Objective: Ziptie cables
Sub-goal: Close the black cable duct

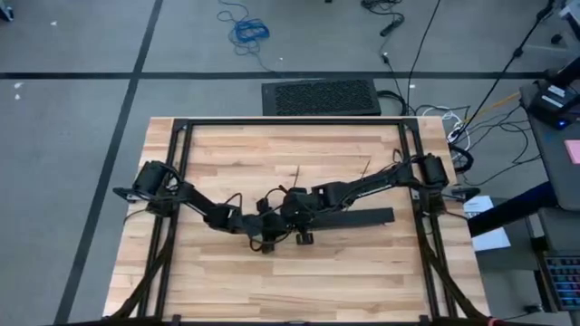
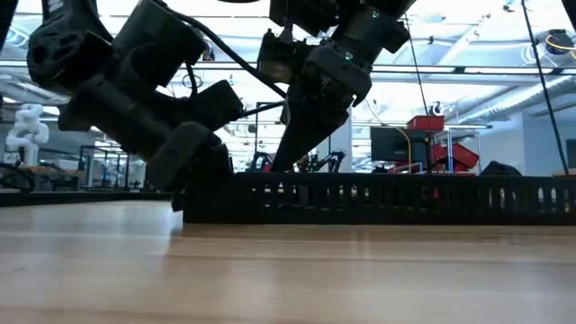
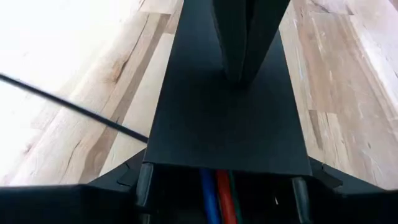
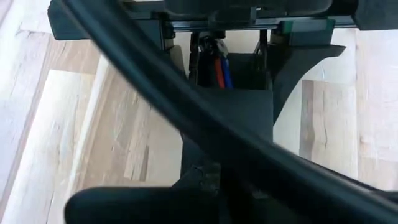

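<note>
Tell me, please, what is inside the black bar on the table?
At the open end of the black bar, blue, red and green wires show inside. Its flat top covers the rest, so how far they run is hidden.

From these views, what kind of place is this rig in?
Likely a robotics lab or workshop: a wooden bench on a black frame, loose cords on grey floor, and monitors and another robot behind.
</note>
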